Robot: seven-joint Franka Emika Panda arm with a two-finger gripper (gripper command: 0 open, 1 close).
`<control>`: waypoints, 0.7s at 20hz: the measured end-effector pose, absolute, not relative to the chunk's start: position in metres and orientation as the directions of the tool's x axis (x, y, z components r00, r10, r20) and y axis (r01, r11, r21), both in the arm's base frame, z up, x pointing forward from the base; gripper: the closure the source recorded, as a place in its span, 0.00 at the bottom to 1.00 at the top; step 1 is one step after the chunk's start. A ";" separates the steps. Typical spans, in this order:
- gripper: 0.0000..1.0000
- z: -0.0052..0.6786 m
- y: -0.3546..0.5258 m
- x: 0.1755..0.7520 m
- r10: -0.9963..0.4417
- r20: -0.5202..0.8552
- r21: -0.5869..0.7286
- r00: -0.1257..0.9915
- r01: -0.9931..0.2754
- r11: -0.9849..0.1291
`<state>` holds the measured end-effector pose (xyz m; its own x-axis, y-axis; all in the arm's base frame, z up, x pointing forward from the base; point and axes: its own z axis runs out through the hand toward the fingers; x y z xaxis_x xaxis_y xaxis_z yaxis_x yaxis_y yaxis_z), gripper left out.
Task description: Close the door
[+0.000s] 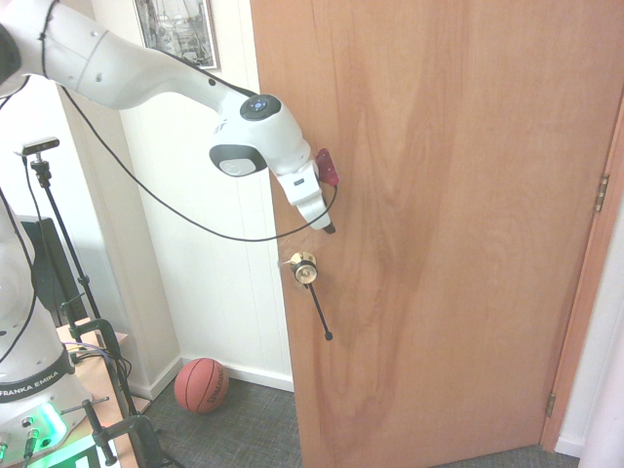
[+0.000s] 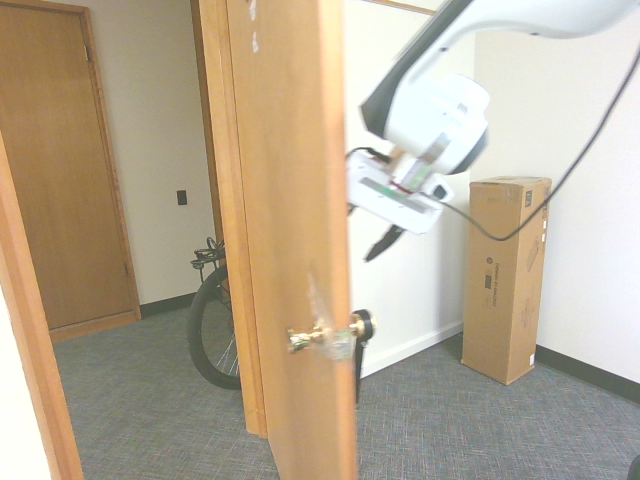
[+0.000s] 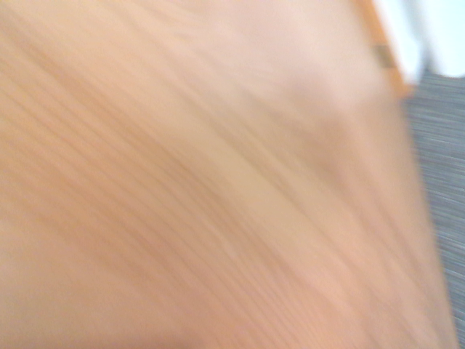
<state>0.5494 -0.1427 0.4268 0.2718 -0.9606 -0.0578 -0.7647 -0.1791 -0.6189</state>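
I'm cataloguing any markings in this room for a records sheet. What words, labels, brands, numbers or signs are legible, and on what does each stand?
"FRANKA EMIKA": on the base of the robot arm.
Cardboard box: sideways print and small symbols, too small to read.
Basketball: dark lettering, too blurred to read.
Door: no readable text.

The door (image 1: 439, 195) is light brown with darker streaks of wood grain, its knob (image 1: 304, 267) brassy gold and the thin rod (image 1: 319, 312) black. The arm (image 1: 146, 73) is white with dark grey patches. An orange-brown ball (image 1: 202, 385) has dark lines, the carpet (image 2: 420, 430) is flecked blue-grey, the box (image 2: 505, 280) plain cardboard brown, the walls (image 2: 570, 130) whitish.
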 end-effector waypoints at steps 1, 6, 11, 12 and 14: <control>0.00 0.428 -0.128 0.568 -0.958 -0.055 -0.626 0.283 -0.757 -0.188; 0.00 0.432 -0.043 0.659 -0.940 -0.029 -0.659 0.340 -0.714 -0.237; 0.00 0.443 0.081 0.719 -0.914 -0.002 -0.695 0.406 -0.658 -0.291; 0.00 0.449 0.107 0.725 -0.907 0.002 -0.704 0.421 -0.644 -0.300; 0.00 0.463 0.145 0.736 -0.898 0.019 -0.717 0.440 -0.620 -0.319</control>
